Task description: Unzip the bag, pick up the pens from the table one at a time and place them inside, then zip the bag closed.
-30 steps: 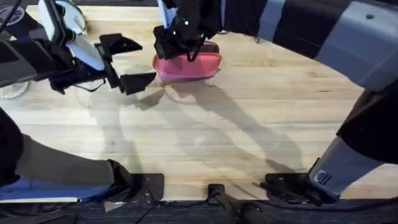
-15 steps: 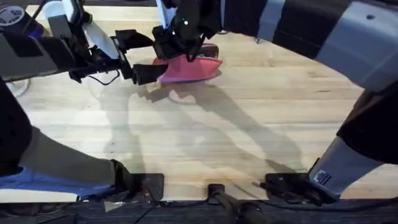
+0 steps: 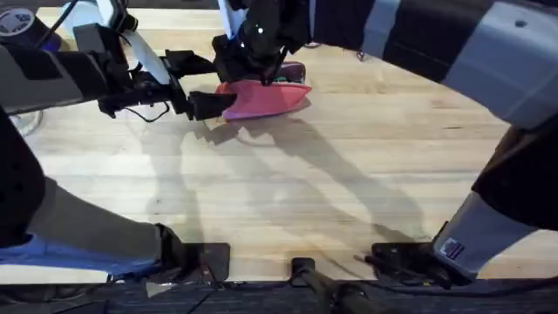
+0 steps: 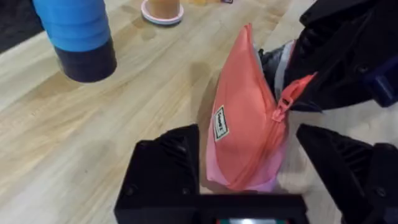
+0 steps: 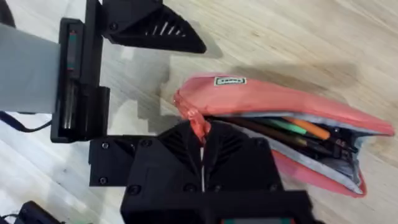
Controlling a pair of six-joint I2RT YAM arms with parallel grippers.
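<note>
The bag (image 3: 261,98) lies at the table's (image 3: 349,174) twelve o'clock, pens (image 5: 292,129) inside. The right gripper (image 5: 202,140) pinches its zipper pull to close it; the left gripper (image 4: 249,180) straddles that end, wide open, to brace it.

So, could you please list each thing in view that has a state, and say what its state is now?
bag: zipper partly open, lifted at one end
zipper pull: pinched by the right gripper
pens: inside the bag
left gripper: open, fingers either side of the bag's end
right gripper: shut on the zipper pull
blue bottle: upright on the table
</note>
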